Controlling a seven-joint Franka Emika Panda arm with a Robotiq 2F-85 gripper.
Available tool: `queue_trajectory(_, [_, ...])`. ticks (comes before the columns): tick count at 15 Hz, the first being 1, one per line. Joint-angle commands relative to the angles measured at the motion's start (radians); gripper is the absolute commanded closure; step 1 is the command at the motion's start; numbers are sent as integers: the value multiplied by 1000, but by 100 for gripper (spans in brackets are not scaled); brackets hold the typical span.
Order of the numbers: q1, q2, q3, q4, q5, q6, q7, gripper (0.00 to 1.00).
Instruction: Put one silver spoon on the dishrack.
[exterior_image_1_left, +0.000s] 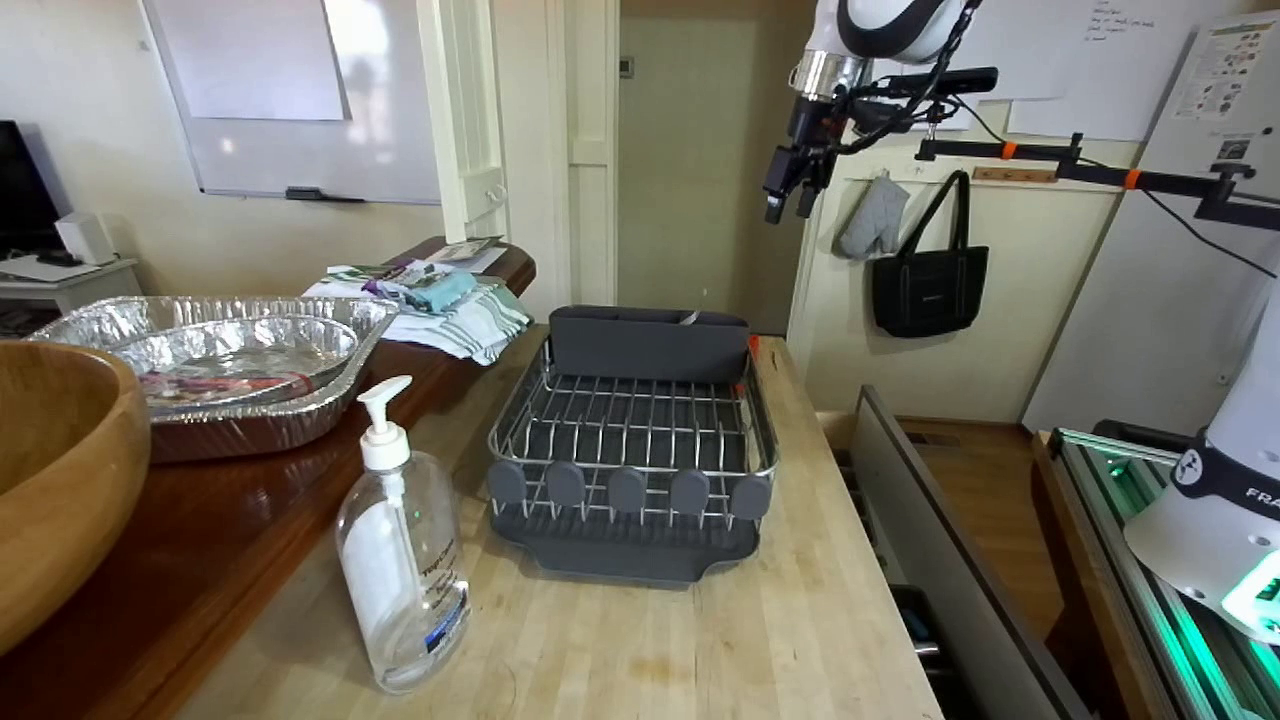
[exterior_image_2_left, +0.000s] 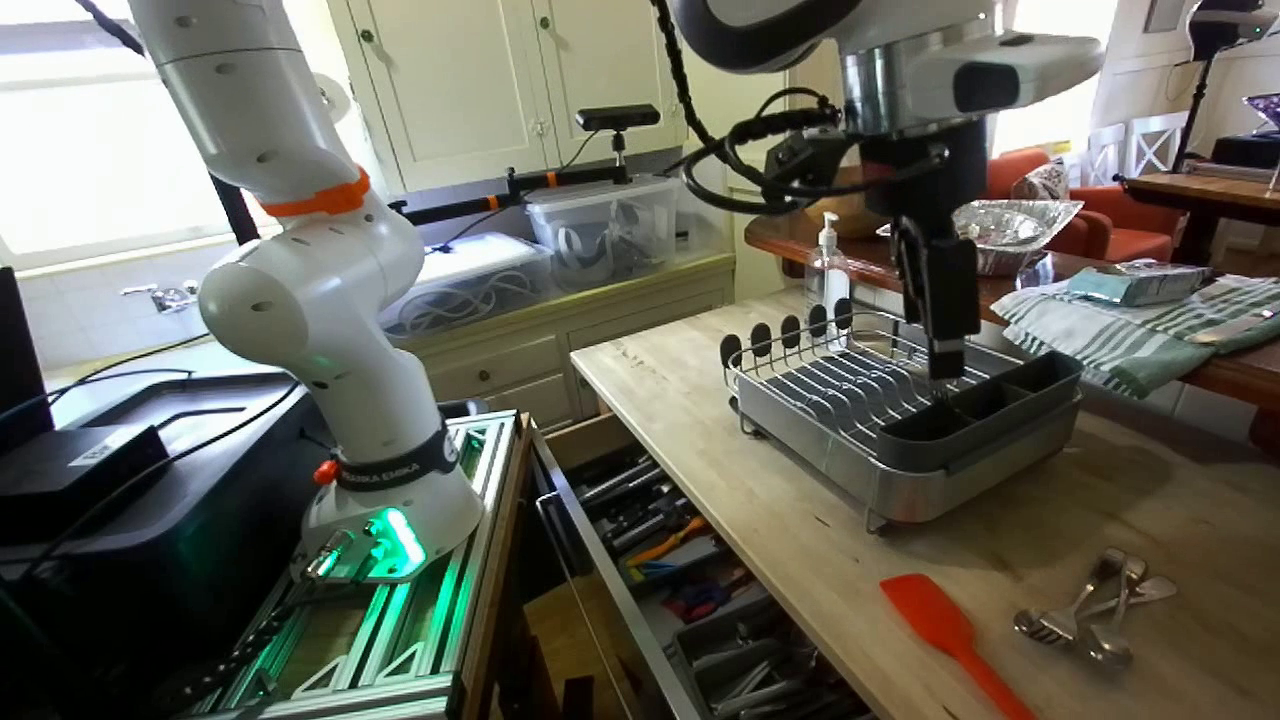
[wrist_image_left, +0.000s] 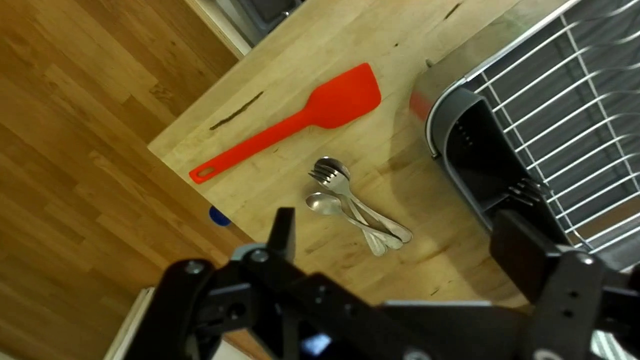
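Spoons (wrist_image_left: 324, 204), apparently two, overlap one fork (wrist_image_left: 341, 186); one dishrack (exterior_image_1_left: 630, 440)

White "FRANKA EMIKA" on black band (exterior_image_2_left: 398, 468) of the robot base (exterior_image_2_left: 435, 520). In an exterior view the black band (exterior_image_1_left: 1237, 483) reads "FRA", cut at frame edge, beside a round emblem (exterior_image_1_left: 1188, 468). Too small or blurred: print on pump bottle (exterior_image_1_left: 405, 570), tote bag (exterior_image_1_left: 930, 292), posted notice (exterior_image_1_left: 1225, 70); handwriting on white sheet (exterior_image_1_left: 1090, 70); sticker (exterior_image_2_left: 106, 447) on black box (exterior_image_2_left: 80, 485).

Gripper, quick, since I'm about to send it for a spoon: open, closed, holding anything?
Gripper: open, with a wide gap, holding nothing.
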Motion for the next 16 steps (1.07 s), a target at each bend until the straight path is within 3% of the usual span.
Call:
queue_trajectory(1, [-8, 28, -1, 21, 9, -1, -4, 0])
queue_trajectory(11, [-25, 144, -14, 116, -26, 36, 10, 0])
queue_trajectory(16, [-52, 262, -16, 214, -6, 33, -91, 0])
